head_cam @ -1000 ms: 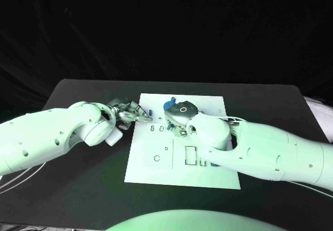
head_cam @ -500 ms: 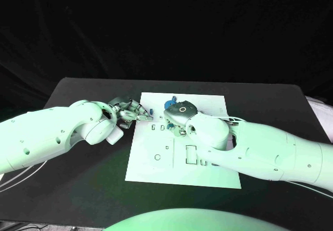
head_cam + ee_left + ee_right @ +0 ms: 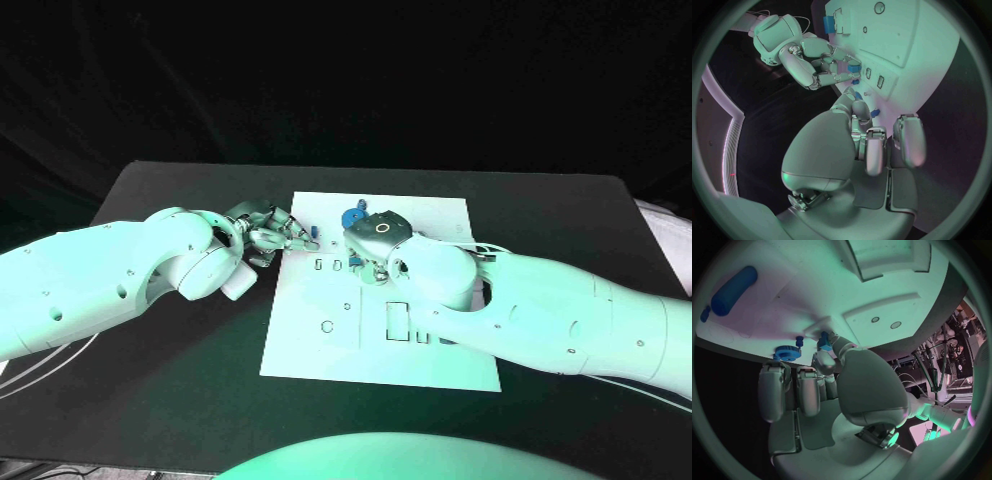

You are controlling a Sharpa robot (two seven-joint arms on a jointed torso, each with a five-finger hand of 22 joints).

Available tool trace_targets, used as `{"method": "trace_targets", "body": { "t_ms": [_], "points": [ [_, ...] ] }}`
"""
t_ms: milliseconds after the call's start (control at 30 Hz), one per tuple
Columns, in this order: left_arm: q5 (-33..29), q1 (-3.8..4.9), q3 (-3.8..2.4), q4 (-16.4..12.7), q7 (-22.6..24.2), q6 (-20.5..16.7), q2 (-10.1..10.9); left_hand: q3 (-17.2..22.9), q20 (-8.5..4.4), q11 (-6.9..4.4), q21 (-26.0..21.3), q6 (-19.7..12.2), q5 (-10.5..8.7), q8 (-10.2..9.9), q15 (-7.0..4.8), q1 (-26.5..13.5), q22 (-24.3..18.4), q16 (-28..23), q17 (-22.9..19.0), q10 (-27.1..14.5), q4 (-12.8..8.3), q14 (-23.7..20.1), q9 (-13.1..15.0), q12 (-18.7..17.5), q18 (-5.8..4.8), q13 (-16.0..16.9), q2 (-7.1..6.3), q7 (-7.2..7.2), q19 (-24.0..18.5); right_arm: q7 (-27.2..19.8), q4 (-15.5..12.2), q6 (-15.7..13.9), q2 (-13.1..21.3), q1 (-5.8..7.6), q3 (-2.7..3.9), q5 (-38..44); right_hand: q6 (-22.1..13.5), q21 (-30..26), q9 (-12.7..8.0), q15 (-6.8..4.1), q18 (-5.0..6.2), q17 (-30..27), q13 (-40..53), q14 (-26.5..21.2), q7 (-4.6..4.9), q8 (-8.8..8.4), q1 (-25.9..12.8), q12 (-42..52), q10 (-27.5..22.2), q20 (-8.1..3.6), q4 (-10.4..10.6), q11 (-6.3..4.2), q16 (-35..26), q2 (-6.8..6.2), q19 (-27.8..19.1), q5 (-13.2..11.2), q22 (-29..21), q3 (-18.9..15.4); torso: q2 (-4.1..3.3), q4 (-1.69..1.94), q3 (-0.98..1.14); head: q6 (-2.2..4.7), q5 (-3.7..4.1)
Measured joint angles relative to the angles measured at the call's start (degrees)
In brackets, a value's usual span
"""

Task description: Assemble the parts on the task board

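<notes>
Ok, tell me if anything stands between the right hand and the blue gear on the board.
Nothing visible does. In the right wrist view the blue gear lies on the task board just beyond the fingertips of the right hand, with no part between them. A small blue part sits beside the gear at another fingertip.

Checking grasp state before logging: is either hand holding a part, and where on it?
Right hand pinches a small blue part at its fingertips, gripping its near end. Left hand has a small blue piece at its fingertips, but whether it is held cannot be told.
</notes>
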State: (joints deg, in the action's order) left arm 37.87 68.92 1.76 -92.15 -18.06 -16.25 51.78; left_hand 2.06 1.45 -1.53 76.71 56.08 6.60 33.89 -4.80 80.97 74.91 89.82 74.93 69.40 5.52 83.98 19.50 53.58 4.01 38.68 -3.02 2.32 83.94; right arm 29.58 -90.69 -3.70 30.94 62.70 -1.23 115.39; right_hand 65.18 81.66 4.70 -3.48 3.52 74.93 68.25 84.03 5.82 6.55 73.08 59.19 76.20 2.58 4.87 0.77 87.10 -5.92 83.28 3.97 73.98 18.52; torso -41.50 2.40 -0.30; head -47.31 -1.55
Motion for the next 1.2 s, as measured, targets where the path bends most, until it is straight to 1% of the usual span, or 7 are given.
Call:
{"method": "trace_targets", "body": {
  "t_ms": [67,100,467,600,800,900,1200],
  "points": [
    [0.00,0.00,0.00,0.00,0.00,0.00,-0.01,0.00,0.00,0.00,0.00,0.00,0.00,0.00,0.00,0.00,0.00,0.00,0.00,0.00,0.00,0.00,0.00,0.00,-0.01,0.00,0.00,0.00,0.00,-0.04,0.09,-0.15,0.00,0.00,0.00,-0.19,-0.04,0.00,-0.06,0.00,0.00,0.00,0.00,0.00,0.04,-0.06,-0.18,0.00,0.00,0.21,0.27,0.00,-0.19,-0.18,-0.21,0.00,0.00,-0.03,0.00,0.00,0.02,0.00,0.00],
    [0.00,0.00,0.00,0.00,-0.01,0.00,-0.01,0.00,0.00,0.00,0.00,0.00,0.00,0.00,0.00,0.00,0.00,0.00,0.00,0.00,0.00,0.00,0.00,0.00,-0.01,0.00,0.00,0.00,0.00,-0.07,0.17,-0.25,0.00,-0.01,-0.01,-0.33,-0.19,0.00,-0.09,0.00,0.00,0.00,0.00,0.00,0.19,-0.26,-0.18,0.00,0.00,0.21,0.28,0.00,-0.22,-0.19,-0.21,0.00,0.00,-0.02,0.00,0.00,0.02,0.00,0.00],
    [0.00,0.00,0.00,0.00,-0.11,0.00,-0.04,0.00,0.00,0.00,0.00,0.00,0.00,0.00,0.00,0.00,0.00,0.00,-0.01,0.00,0.00,0.00,0.00,0.00,0.00,0.01,0.00,0.00,0.00,-0.43,0.54,-1.31,0.04,-0.05,-0.06,-1.08,-0.19,0.00,-0.15,0.02,0.00,-0.01,0.00,-0.02,0.19,-0.27,-0.18,0.00,-0.20,0.21,0.73,0.21,-0.22,-0.19,-0.21,0.00,0.00,0.00,0.01,0.01,0.02,0.00,0.01],
    [0.00,0.00,0.00,0.00,-0.13,0.00,-0.03,0.00,0.00,0.00,0.00,0.00,0.00,0.00,0.00,0.00,-0.01,0.00,-0.01,0.00,0.00,0.00,0.00,0.00,0.00,-0.14,0.00,0.00,0.00,-0.48,0.61,-1.60,0.08,-0.07,-0.07,-1.31,-0.19,0.00,-0.21,0.43,0.00,-0.01,0.00,0.00,0.19,-0.27,-1.06,0.00,-0.20,0.21,2.09,0.21,-0.22,-0.28,-0.21,0.03,0.00,-0.21,0.01,0.01,0.02,0.03,0.02],
    [0.00,0.00,0.00,0.00,-0.15,0.00,-0.02,0.00,0.00,0.00,0.00,0.00,0.00,0.00,0.00,0.00,-0.01,0.00,-0.02,0.00,0.00,0.00,-0.05,0.00,-0.01,-0.29,0.00,0.00,0.00,-0.48,0.65,-1.70,0.21,-0.09,-0.09,-1.68,-0.19,0.00,-0.21,0.43,0.00,-0.02,0.00,0.00,0.19,-0.27,-3.57,0.00,-0.20,0.21,4.50,0.21,-0.22,-0.87,-0.21,1.81,0.00,-0.74,-0.01,0.01,0.02,0.04,-0.01],
    [0.00,0.00,-0.01,0.00,-0.16,0.00,-0.02,0.00,0.00,0.00,0.00,0.00,0.00,0.00,0.00,0.00,-0.01,0.00,-0.02,0.00,0.00,0.00,-0.05,0.00,-0.01,-0.28,0.00,0.00,0.00,-0.45,0.65,-1.74,0.22,-0.09,-0.09,-1.84,-0.19,0.00,-0.21,0.43,0.00,-0.02,0.11,0.00,0.19,-0.27,-4.69,0.00,-0.20,0.21,5.89,0.22,-0.22,-0.80,-0.21,3.03,0.00,-0.90,-0.02,0.01,0.03,0.00,-0.01],
    [0.00,0.00,-0.01,0.02,-0.19,0.00,-0.03,0.00,0.00,0.00,0.00,0.00,0.00,0.00,0.00,0.00,-0.01,0.00,-0.02,0.00,0.00,0.00,-0.04,0.00,0.00,-0.28,0.00,0.00,0.00,-0.23,0.63,-1.76,0.26,-0.07,-0.07,-2.15,-0.19,0.00,-0.26,0.42,0.00,-0.02,0.25,0.00,0.19,-0.27,-5.45,0.00,0.02,0.21,7.24,0.42,-0.22,-1.10,-0.21,3.81,0.07,-0.81,-0.01,0.01,0.03,-0.06,0.07]
  ]
}}
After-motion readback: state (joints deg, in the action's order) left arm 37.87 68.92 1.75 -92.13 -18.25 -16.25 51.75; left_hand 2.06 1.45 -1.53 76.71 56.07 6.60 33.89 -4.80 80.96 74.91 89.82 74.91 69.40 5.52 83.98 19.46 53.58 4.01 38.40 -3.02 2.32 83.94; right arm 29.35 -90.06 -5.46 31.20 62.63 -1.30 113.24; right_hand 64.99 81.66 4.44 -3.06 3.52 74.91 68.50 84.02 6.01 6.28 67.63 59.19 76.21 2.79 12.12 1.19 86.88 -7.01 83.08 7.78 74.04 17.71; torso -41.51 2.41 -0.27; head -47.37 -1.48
